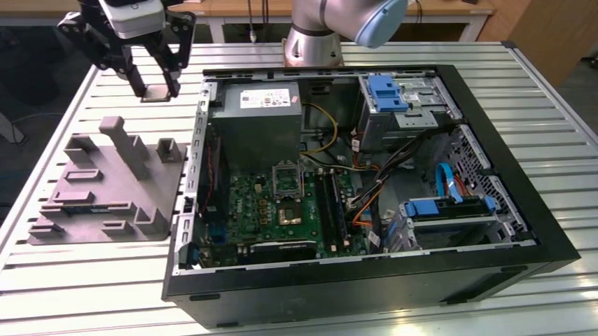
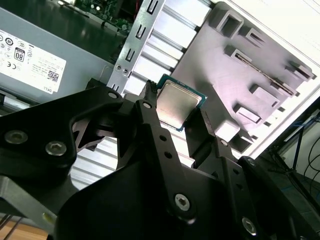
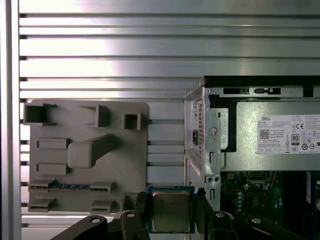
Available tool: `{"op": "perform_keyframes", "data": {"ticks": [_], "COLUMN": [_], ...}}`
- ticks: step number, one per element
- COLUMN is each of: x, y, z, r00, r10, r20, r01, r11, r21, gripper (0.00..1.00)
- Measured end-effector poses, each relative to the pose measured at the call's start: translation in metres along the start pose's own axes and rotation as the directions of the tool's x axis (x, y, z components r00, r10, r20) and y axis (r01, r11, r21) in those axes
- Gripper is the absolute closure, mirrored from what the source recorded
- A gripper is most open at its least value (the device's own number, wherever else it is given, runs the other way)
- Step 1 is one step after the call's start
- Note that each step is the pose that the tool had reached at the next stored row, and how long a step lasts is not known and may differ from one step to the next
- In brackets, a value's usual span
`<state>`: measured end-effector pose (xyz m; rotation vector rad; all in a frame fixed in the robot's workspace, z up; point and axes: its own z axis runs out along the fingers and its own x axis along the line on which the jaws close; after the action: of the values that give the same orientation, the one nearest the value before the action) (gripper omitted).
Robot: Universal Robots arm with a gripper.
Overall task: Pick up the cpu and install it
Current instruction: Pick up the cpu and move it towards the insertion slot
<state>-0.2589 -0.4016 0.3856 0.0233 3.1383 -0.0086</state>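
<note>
in the exterior view we see the end effector (image 1: 157,87) hanging above the slatted table (image 1: 94,280), to the exterior view's left of the open computer case (image 1: 374,287) and beyond the grey tray (image 1: 103,189); bare table lies all around it; inside the case sit a green motherboard (image 1: 280,203) and a grey power supply (image 1: 254,140) with a white printed label (image 1: 268,98), its print too small for us to make out

in the second wrist view the end effector (image 2: 176,105) is clamped on the cpu (image 2: 177,102), a black finger (image 2: 155,130) at each of two opposite edges; the silvery top faces us inside a green rim; behind it lie the tray's raised posts and the case's slotted metal edge

in the first wrist view the cpu (image 3: 171,212) sits gripped over the strip of table between the tray (image 3: 85,125) and the case wall (image 3: 200,130); the label (image 3: 287,135) shows a code square and small marks
</note>
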Motion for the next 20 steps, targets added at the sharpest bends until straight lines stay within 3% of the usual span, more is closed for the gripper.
{"op": "perform_keyframes", "data": {"ticks": [20], "x": [-0.0076], "y": [0.0001], "z": [0.0001], "r00": [1.0000], "r10": [0.000], "r20": [0.0000], "r01": [0.000], "r11": [1.0000], "r21": [-0.0001], "gripper": [0.53]}}
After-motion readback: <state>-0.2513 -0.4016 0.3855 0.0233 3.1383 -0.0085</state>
